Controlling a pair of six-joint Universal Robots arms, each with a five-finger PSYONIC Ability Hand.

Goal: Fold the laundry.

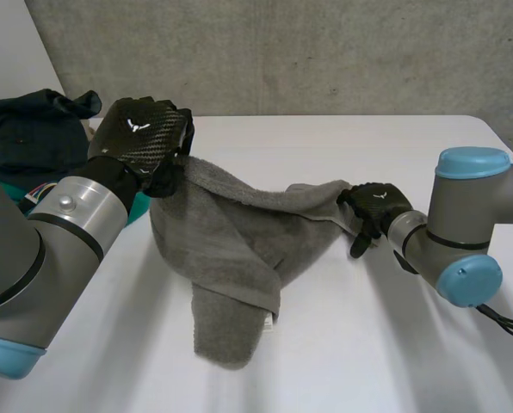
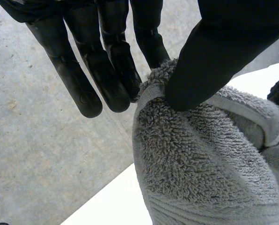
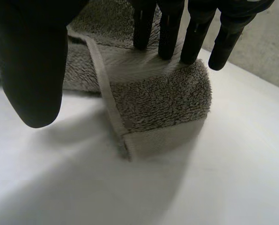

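A grey towel hangs between my two hands over the white table, sagging in the middle with a folded flap resting near the front. My left hand holds one corner up at the back left. In the left wrist view its thumb pinches the towel's hemmed corner against the fingers. My right hand is at the towel's opposite corner, low at the right. There the straight fingers rest their tips on the towel corner, which lies on the table, and the thumb stands apart from it.
A heap of dark clothes sits at the back left with something teal under it, just behind my left arm. A concrete wall runs behind the table. Bare white tabletop lies in front of and to the right of the towel.
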